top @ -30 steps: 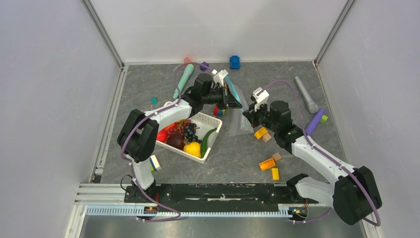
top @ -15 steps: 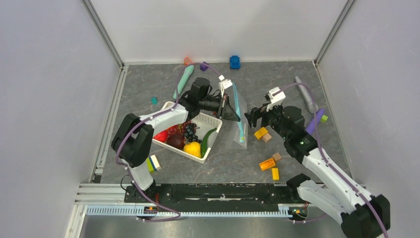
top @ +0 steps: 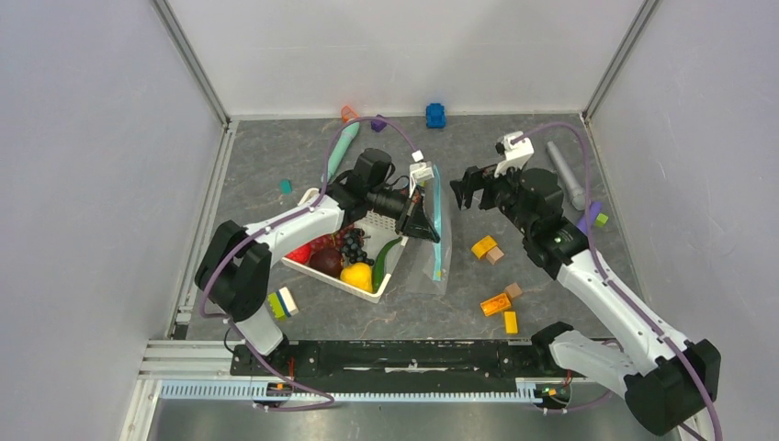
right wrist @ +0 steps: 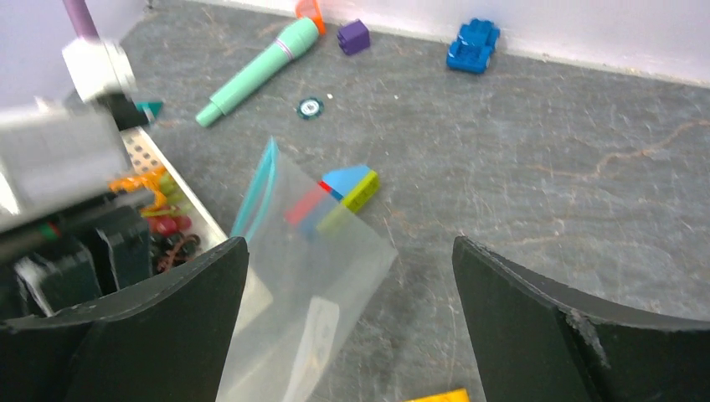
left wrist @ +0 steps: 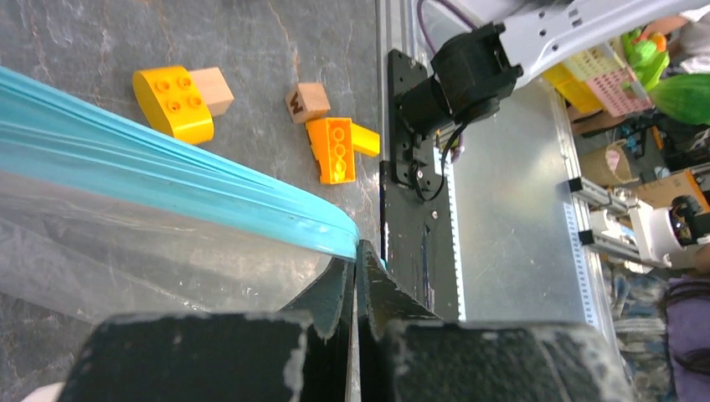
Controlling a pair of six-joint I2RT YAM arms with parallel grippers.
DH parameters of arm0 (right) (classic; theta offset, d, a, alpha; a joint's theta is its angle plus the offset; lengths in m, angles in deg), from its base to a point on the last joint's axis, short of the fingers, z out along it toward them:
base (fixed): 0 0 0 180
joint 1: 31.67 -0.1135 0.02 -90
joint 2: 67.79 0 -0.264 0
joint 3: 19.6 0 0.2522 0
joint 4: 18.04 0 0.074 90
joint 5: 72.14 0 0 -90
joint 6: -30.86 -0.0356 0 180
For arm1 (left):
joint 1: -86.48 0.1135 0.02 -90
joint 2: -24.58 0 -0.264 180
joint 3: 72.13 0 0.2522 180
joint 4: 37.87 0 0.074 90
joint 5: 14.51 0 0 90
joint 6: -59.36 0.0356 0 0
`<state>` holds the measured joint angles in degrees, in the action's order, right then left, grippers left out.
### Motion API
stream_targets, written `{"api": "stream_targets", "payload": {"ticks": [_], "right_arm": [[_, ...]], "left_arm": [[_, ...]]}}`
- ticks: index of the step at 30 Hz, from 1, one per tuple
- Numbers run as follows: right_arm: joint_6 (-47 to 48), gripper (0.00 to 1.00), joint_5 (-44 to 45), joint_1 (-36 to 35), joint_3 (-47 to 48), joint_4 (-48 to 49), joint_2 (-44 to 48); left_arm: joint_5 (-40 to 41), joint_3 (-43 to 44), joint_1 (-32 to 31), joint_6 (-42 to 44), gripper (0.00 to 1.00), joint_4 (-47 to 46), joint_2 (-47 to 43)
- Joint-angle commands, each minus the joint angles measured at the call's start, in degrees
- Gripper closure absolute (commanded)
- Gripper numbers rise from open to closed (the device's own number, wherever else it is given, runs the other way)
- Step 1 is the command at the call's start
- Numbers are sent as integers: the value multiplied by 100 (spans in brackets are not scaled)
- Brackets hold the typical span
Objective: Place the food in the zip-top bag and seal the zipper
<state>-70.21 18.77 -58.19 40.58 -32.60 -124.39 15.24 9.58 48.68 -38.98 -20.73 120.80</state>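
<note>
The clear zip-top bag (top: 430, 268) hangs beside the basket, its teal zipper (top: 436, 216) running down its raised edge. My left gripper (top: 423, 224) is shut on the bag's zipper edge; the pinch shows at the left gripper (left wrist: 357, 251). The food lies in a white mesh basket (top: 393, 223): yellow fruit (top: 356, 275), maroon fruit (top: 325, 261), grapes (top: 352, 242), green pod (top: 386, 250). My right gripper (top: 468, 188) hovers open and empty, right of the bag. In its wrist view the right gripper (right wrist: 347, 293) frames the bag (right wrist: 314, 268).
Loose blocks lie right of the bag: a yellow and wood pair (top: 487, 248), an orange one (top: 496, 303), a yellow one (top: 510, 322). A teal marker toy (top: 340, 152), a blue car (top: 435, 115) and a grey marker (top: 568, 175) lie further back. Coloured blocks (right wrist: 347, 186) lie behind the bag.
My right gripper opened, let go of the bag and moved up and slightly back. My left gripper swung the zipper edge nearer, still holding the bag.
</note>
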Motion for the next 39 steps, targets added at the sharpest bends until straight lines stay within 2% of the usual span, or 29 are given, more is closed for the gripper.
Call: {"api": "stream_targets", "payload": {"ticks": [1, 11, 15, 24, 39], "right_arm": [[-311, 2, -354, -15, 719, -151, -331], [-262, 2, -805, -15, 1190, -831, -931], [-153, 2, -705, -17, 1330, -1162, -1089], [-217, 2, -438, -19, 1388, -1404, -1378], [-613, 2, -1095, -20, 1593, -1273, -1819]], "left_arm": [[196, 246, -83, 786, 98, 633, -321], [415, 275, -192, 1016, 98, 794, -365], [443, 251, -210, 1026, 98, 827, -373], [505, 263, -245, 1043, 98, 838, -359], [826, 413, -376, 1193, 98, 1102, -209]]}}
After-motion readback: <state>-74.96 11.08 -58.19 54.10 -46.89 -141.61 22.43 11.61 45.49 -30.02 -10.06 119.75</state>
